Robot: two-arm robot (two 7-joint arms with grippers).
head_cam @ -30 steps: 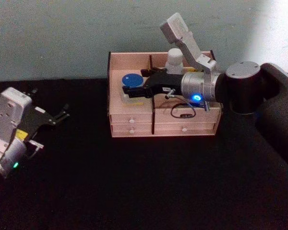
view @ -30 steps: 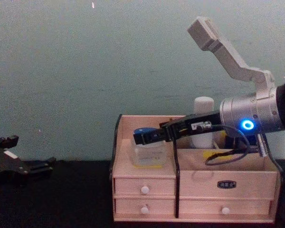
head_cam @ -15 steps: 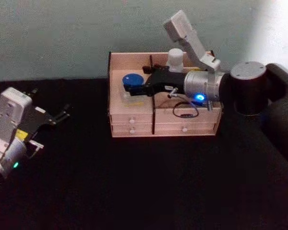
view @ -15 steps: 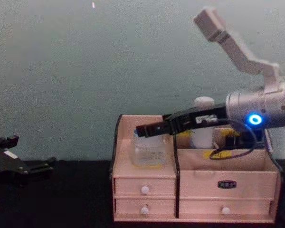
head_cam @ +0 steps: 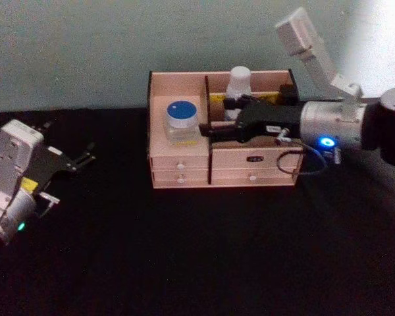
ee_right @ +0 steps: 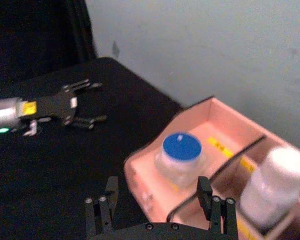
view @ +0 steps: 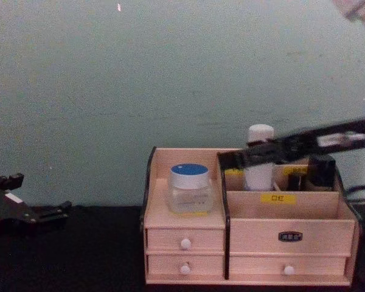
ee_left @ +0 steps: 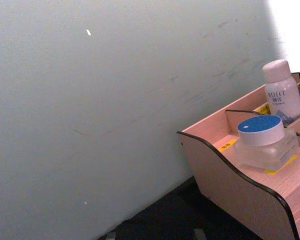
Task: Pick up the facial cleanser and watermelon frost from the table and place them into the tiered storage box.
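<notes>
Tiered storage box (head_cam: 184, 164) standing on the black counter (head_cam: 184, 263), with both task things resting inside it. Right arm is reaching across the front of the box; right gripper (head_cam: 218, 131) is hanging released and empty above the right-hand compartments, jaws spread, well clear of the jar. Left gripper (head_cam: 79, 160) is hanging parked just above the counter at the robot's left, fingers splayed and holding nothing. Facial cleanser (head_cam: 237, 84) is standing upright in the rear right compartment; watermelon frost (head_cam: 182, 120) is sitting upright in the left compartment, blue lid uppermost.

Step in hand, as judged: withdrawal after the jar's release. Done well, the gripper is lifting straight up and back with jaws wide, passing above the black divider and the cleanser's cap so that neither is knocked; both things being stowed, the task is appearing essentially complete.

Views compared: chest view is showing the jar (view: 189, 188) from the side, seated flat on the ledge over the drawers, and dark small bottles (view: 319, 171) in the far right compartment. Right wrist view is showing both black fingertips (ee_right: 101, 208) parted in front of the box, and the left gripper beyond. Left wrist view is giving the cleanser's printed front (ee_left: 283, 96)
</notes>
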